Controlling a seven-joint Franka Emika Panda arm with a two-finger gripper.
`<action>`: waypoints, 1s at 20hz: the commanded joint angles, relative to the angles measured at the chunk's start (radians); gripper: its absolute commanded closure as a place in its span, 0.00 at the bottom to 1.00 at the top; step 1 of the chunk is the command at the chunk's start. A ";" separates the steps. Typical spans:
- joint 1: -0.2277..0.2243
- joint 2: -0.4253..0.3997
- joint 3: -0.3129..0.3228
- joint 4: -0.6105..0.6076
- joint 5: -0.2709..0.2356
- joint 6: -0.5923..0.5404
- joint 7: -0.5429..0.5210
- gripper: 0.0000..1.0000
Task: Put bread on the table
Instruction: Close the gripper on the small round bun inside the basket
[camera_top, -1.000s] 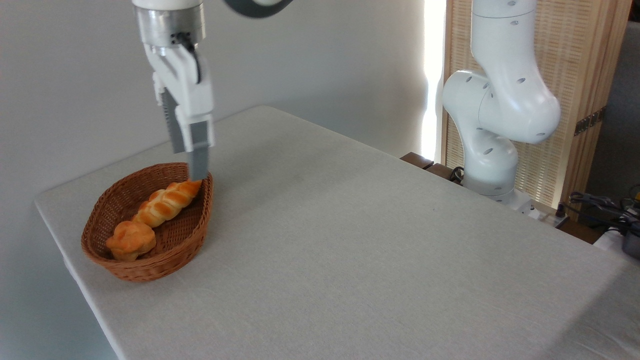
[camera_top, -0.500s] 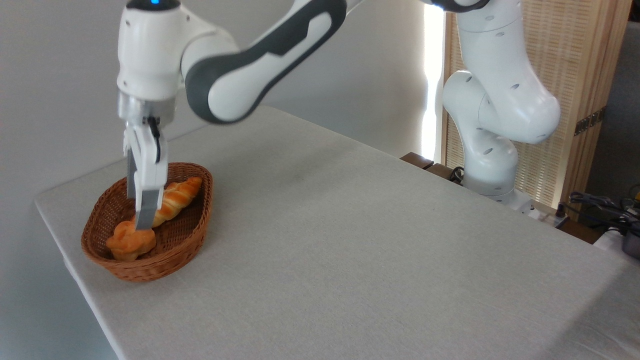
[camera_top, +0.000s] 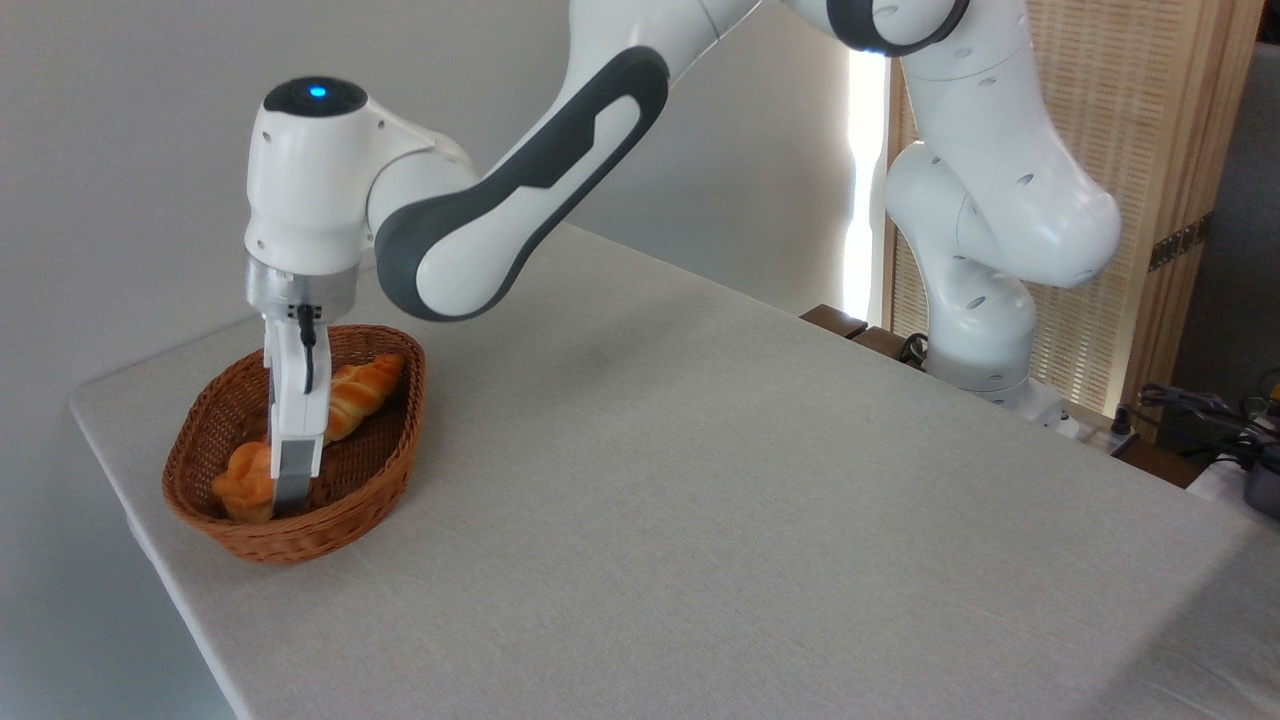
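Reaching down into the wicker basket (camera_top: 300, 535) at the near-left end of the counter (camera_top: 700, 480), the arm is at the grasp step of the task. The braided loaf (camera_top: 358, 392) lies just behind the fingers (camera_top: 291, 478), which stand over the right side of the small round bun (camera_top: 243, 485) in the basket's front end. Seen edge-on, whether they are spread or clenched on the bun cannot be told. Next comes a firm pinch, then a lift clear of the rim and a carry to bare counter.

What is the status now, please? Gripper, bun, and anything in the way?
Gripper down in the basket, at the bun; open or shut unclear. Bun not lifted, not on the table. Long loaf lies just behind.
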 joint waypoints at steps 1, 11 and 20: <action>0.006 0.033 -0.010 -0.001 0.025 0.058 0.010 0.00; 0.010 0.029 -0.012 0.000 0.070 0.060 0.010 0.79; 0.010 0.009 -0.044 0.011 0.062 0.047 -0.006 0.90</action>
